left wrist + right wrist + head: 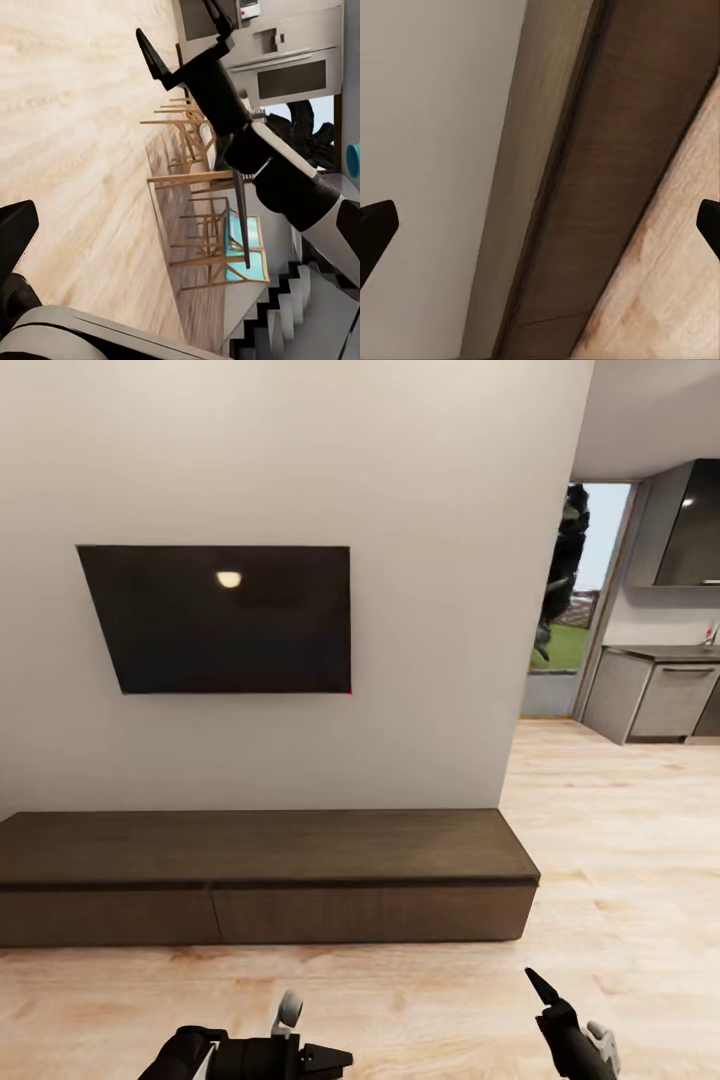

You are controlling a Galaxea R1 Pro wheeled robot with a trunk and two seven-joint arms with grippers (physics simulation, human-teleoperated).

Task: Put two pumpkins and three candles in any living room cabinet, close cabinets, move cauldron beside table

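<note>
The long, low dark-brown cabinet stands against the pale wall straight ahead, its flat fronts all shut, with a black TV screen mounted on the wall above it. Light wooden floor runs from the cabinet toward the robot and off to the far right, where a grey kitchen counter sits beside a glass door. The left claw hangs low at the near edge, pointing right; whether it is wide or narrow cannot be told. The right claw, low at near right, has its fingers spread wide and holds nothing; its wrist view looks across the cabinet's front and top.
</note>
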